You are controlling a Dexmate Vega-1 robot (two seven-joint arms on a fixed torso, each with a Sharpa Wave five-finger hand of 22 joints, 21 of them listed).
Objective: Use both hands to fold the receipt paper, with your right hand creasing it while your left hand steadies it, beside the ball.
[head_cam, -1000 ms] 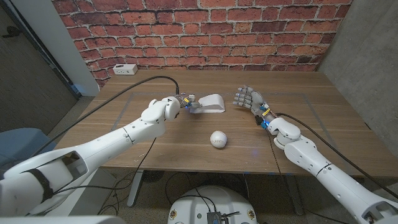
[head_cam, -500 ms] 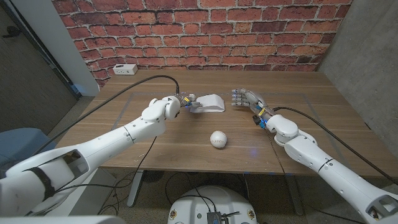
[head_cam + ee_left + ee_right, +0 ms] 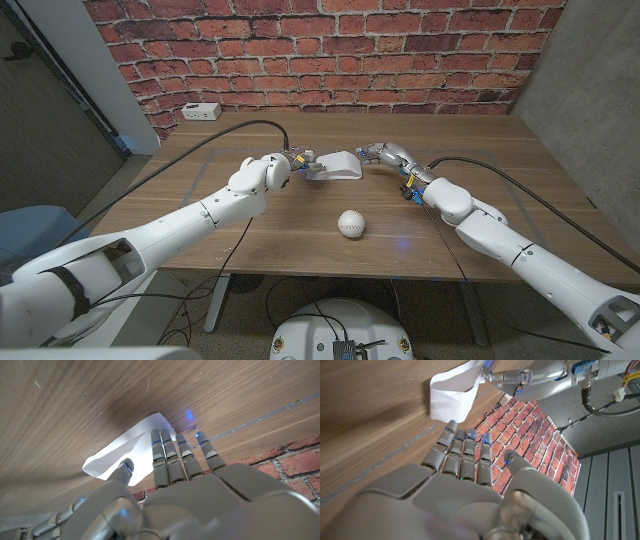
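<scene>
- Centrally, the receipt paper (image 3: 340, 165) lies on the wooden table (image 3: 250, 225) toward its far side, a white strip arched up into a loose loop rather than pressed flat; the right wrist view (image 3: 452, 392) shows it bowed, with one end lifted off the wood.
- At its left end, the left hand (image 3: 303, 165) meets the paper. In the left wrist view the fingers (image 3: 167, 457) lie stretched over the sheet (image 3: 125, 457) and the thumb sits against its nearer edge, so the hand looks to be part open at that end, fingers and thumb apart.
- On the other side, the right hand (image 3: 385, 155) reaches in with its fingertips just beside the paper's right end; whether they touch it I cannot tell. The right wrist view (image 3: 465, 460) shows its fingers straight, side by side and slightly spread, with nothing between them and the thumb.
- Nearer the robot, the ball (image 3: 350, 223), white and round, rests on the table, apart from both the paper and the hands.
- Farther out, a small white box (image 3: 202, 111) stands at the table's far left corner, in front of the brick wall (image 3: 330, 50).
- Black cables (image 3: 225, 130) run along both arms toward the wrists.
</scene>
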